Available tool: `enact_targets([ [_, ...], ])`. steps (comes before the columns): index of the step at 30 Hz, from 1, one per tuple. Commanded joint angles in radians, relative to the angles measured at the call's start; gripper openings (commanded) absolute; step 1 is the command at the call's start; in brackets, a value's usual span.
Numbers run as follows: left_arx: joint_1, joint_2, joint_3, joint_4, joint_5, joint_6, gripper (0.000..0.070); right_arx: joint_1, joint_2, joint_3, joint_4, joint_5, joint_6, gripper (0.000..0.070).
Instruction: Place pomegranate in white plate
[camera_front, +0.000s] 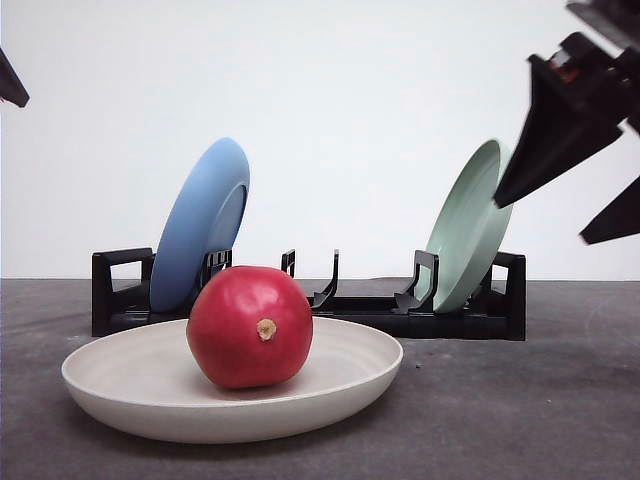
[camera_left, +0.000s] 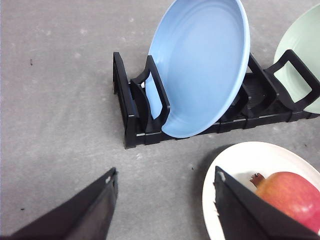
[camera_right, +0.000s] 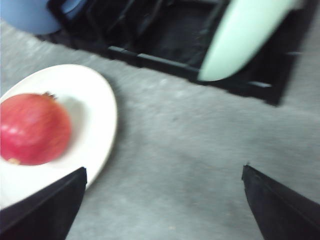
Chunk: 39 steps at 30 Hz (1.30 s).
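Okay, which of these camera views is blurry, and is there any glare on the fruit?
Right wrist view is motion-blurred; front and left wrist views are sharp. In the front view the glossy red pomegranate shows soft highlights, no harsh glare, on the round cream-white plate.

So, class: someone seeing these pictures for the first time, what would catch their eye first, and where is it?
The glossy red pomegranate stands out first, sitting inside the shallow round off-white plate at the front of the grey table. Behind it, a black dish rack holds a round blue plate on the left and a pale green plate on the right, both on edge.
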Motion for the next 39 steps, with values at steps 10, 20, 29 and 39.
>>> enact_targets([
  [10, 0.000, 0.005, 0.002, -0.036, 0.002, -0.015, 0.0000, -0.023, -0.024, 0.001, 0.002, 0.002, -0.016, 0.0023],
  [20, 0.000, 0.000, 0.002, -0.047, 0.002, -0.013, 0.0000, -0.022, -0.024, 0.001, 0.012, 0.000, -0.017, 0.0015],
  [29, 0.000, 0.000, 0.002, -0.047, 0.002, -0.013, 0.0000, -0.022, -0.024, 0.001, 0.011, 0.000, -0.017, 0.0015],
  [39, 0.020, -0.145, -0.180, 0.176, 0.002, -0.012, 0.0000, -0.022, -0.024, 0.001, 0.011, 0.000, -0.017, 0.0015],
])
